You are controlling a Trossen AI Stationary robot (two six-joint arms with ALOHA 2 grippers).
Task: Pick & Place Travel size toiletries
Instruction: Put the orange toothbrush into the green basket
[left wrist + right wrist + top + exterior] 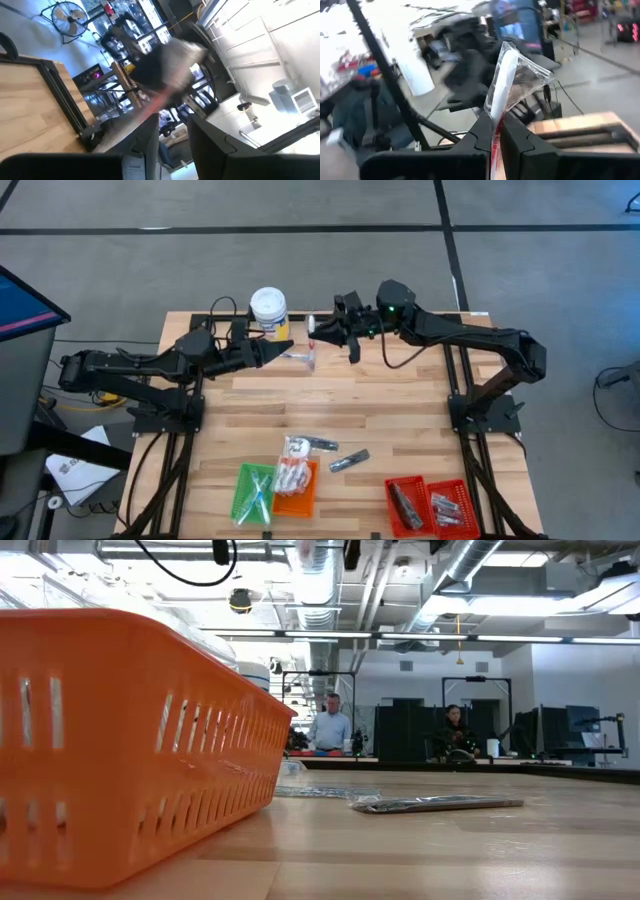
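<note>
Up at the far end of the table (400, 410), the right gripper (318, 338) pinches a clear-wrapped stick (501, 80) between its pressed-together fingers (485, 131). The stick's long axis runs crosswise to the fingers, the crinkled wrapper flaring at its free end. The left gripper (288, 349) meets it from the left, beside the white-lidded tub (269, 309); its fingers (150, 145) stand slightly apart, and I cannot tell whether they touch the stick, which is blurred there. More toiletries lie near the orange tray (120, 730).
</note>
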